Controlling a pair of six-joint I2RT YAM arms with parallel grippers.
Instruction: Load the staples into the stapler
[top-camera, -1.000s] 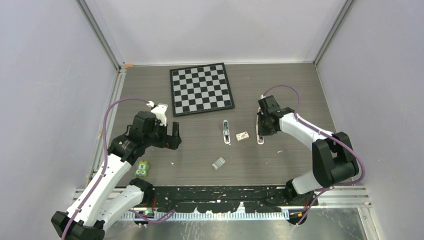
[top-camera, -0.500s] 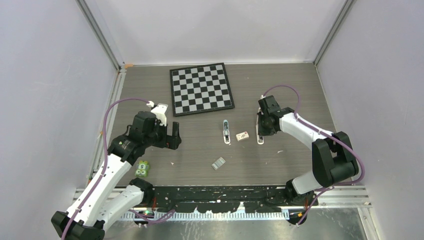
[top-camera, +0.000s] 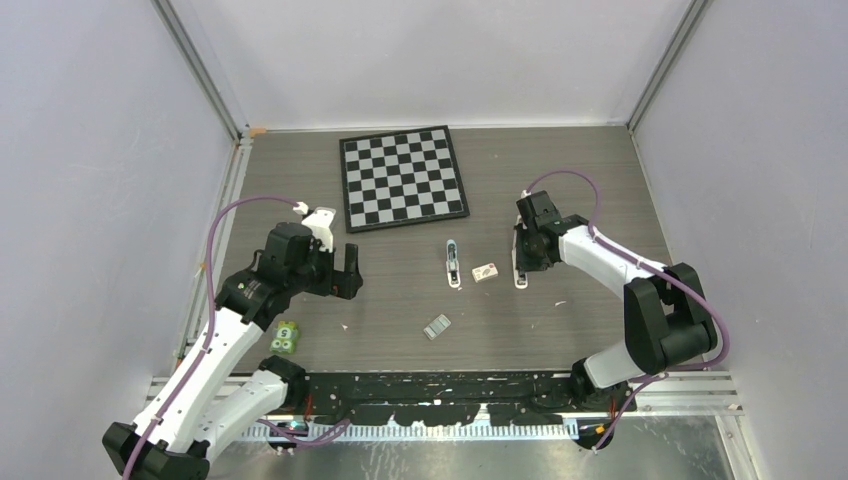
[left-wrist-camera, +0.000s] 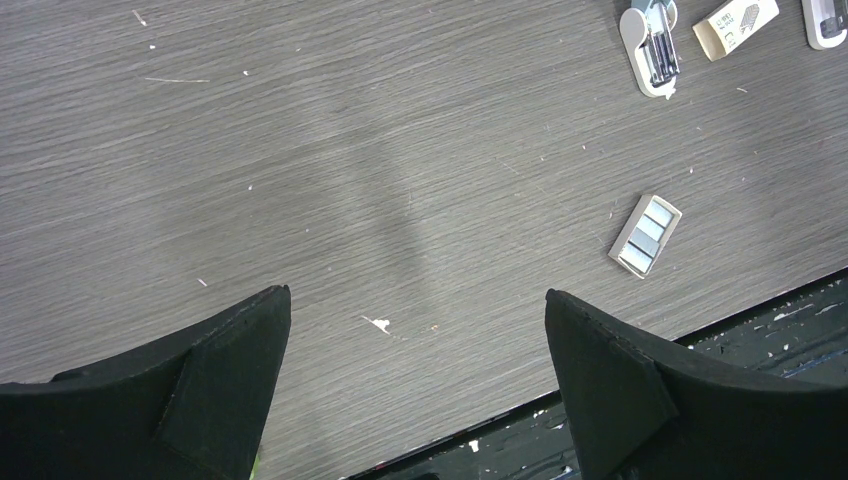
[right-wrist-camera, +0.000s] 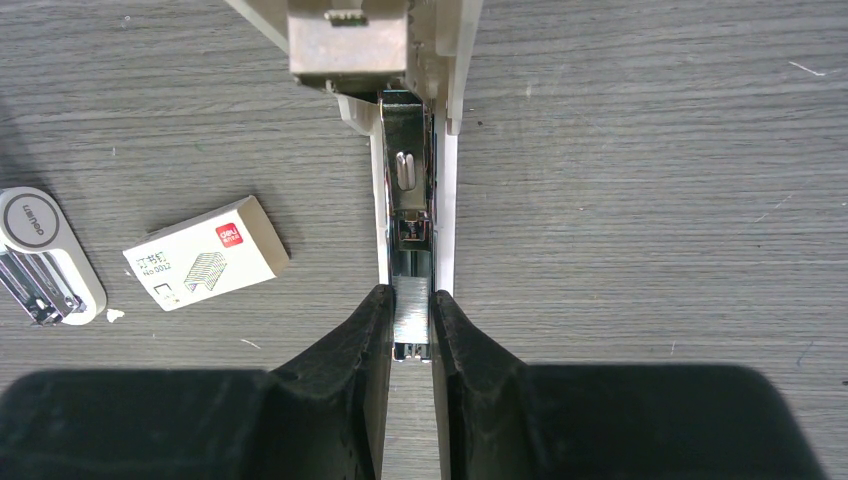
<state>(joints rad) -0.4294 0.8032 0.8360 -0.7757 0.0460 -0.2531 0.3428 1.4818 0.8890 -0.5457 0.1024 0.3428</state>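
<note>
While pinching staples (right-wrist-camera: 412, 325) at near end of stapler (right-wrist-camera: 405, 180) channel with right gripper (right-wrist-camera: 411, 305): risk of skewed release, jamming crooked or spilling onto table (right-wrist-camera: 650, 200) if let go before seated. Left gripper (left-wrist-camera: 415, 310) spread wide, idle, well apart.

Counter (top-camera: 400, 270) is grey wood-grain, board (top-camera: 403, 178) black-and-white chequered, stapler (right-wrist-camera: 405, 180) white and silver, staples (right-wrist-camera: 412, 320) silvery, box (right-wrist-camera: 205, 253) cream with red mark, pack (top-camera: 286, 337) green.
</note>
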